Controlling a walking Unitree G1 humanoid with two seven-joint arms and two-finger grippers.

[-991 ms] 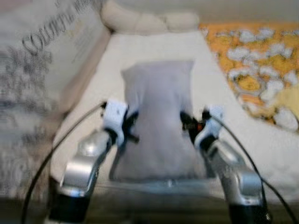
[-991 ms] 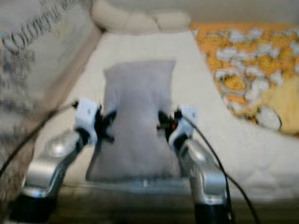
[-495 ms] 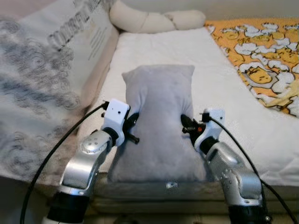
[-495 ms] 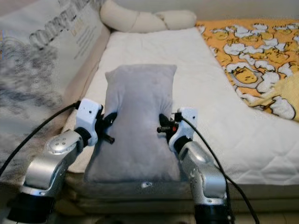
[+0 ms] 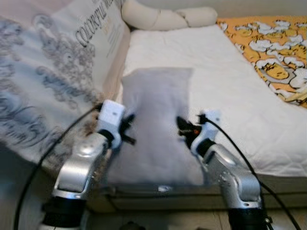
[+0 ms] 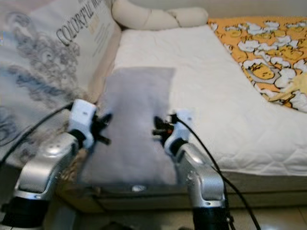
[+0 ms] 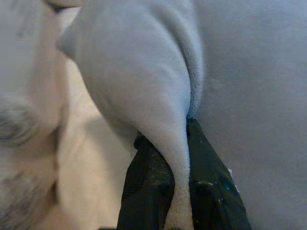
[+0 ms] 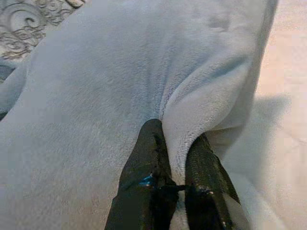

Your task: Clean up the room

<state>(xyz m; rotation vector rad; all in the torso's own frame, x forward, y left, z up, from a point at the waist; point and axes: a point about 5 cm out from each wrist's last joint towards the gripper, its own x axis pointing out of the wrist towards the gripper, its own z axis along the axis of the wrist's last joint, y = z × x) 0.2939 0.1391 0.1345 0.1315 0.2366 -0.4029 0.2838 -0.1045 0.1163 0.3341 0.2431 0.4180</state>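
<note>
Both grippers are holding a grey pillow (image 5: 156,120) between them, one on each long edge. The left gripper (image 7: 177,187) is pinching a fold of the pillow's left edge; in the left wrist view the two black fingers (image 7: 148,187) are pressing together on a ridge of grey fabric that runs up between them. The right gripper (image 8: 175,179) is pinching the right edge the same way, its fingers (image 8: 144,177) closing on a bunched fold of the soft cover.

The pillow is stretching lengthwise ahead of the grippers, its far end lying over the white mattress (image 5: 225,91), its near end reaching the bed's front edge just below and between the two silver arms. Whether it is lifted off the mattress or resting on it, cannot tell.

Just outside the left gripper a large cushion with grey swirls and printed lettering (image 5: 57,81) is leaning along the bed's side. Far ahead of both grippers a cream knotted bolster (image 5: 168,17) is lying at the head of the bed. Beyond the right gripper, well apart, an orange blanket with white cartoon figures (image 5: 273,52) is covering the mattress's far right side.
</note>
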